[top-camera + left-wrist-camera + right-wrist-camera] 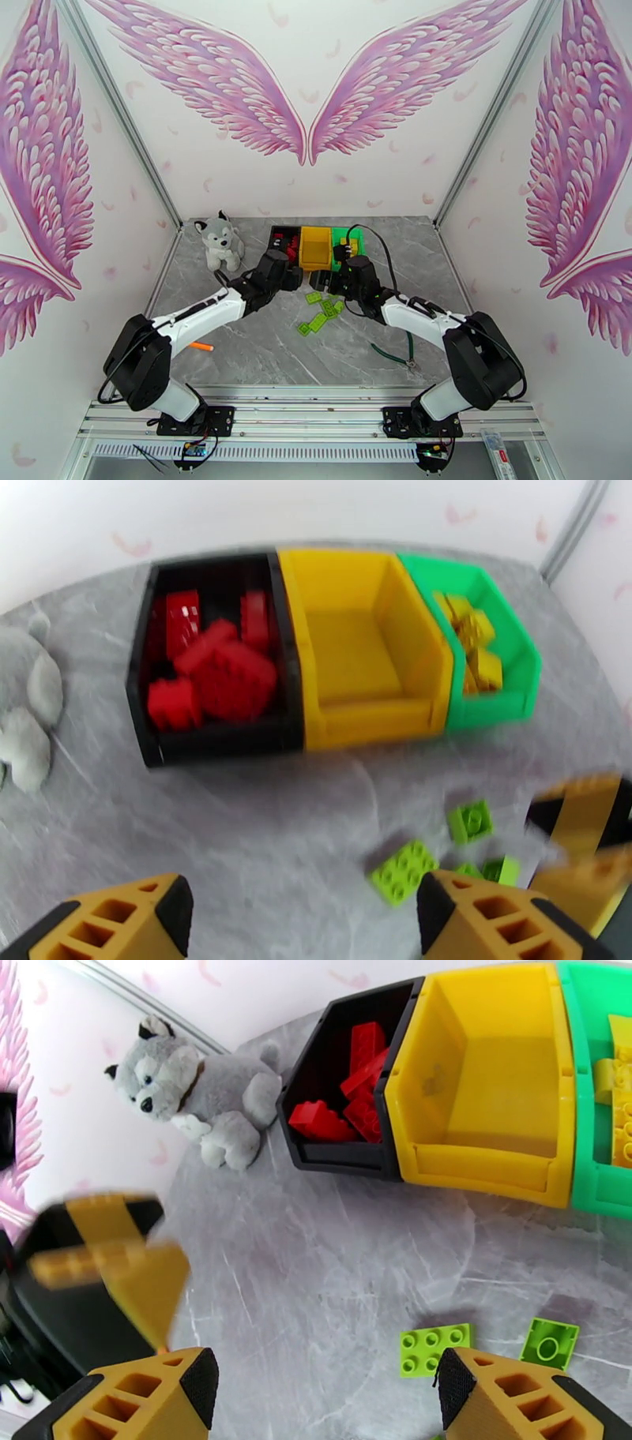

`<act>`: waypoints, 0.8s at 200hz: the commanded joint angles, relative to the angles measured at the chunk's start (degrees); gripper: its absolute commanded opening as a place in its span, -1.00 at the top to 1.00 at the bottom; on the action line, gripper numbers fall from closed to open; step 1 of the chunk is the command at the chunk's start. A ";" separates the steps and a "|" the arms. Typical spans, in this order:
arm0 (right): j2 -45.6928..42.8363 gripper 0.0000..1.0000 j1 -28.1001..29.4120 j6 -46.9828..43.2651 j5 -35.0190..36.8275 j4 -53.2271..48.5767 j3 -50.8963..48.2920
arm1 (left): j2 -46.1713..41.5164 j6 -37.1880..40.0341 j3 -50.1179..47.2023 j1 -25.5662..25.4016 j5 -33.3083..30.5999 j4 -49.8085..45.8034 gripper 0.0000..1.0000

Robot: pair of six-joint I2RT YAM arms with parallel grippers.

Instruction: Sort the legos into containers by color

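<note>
Stretched forward low over the table [261,355], left pincer [304,910] and right pincer [325,1382] both gape wide, empty.

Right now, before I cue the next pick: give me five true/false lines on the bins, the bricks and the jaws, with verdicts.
1. The black bin holds red bricks. True.
2. The yellow pieces sit in the bin of their own color. False: the yellow bricks lie in the green bin; the yellow bin holds nothing.
3. Light green bricks lie loose on the table in front of the bins. True.
4. The left jaws are shut on a red brick. False: they stand open with nothing between them.
5. The toy dog stands to the right of all three bins. False: the plush husky sits left of the black bin.
</note>
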 commanded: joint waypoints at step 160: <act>-7.40 -0.89 2.36 12.71 16.25 -24.65 4.04 | -6.21 -2.15 -26.91 -17.92 -4.22 17.88 -0.70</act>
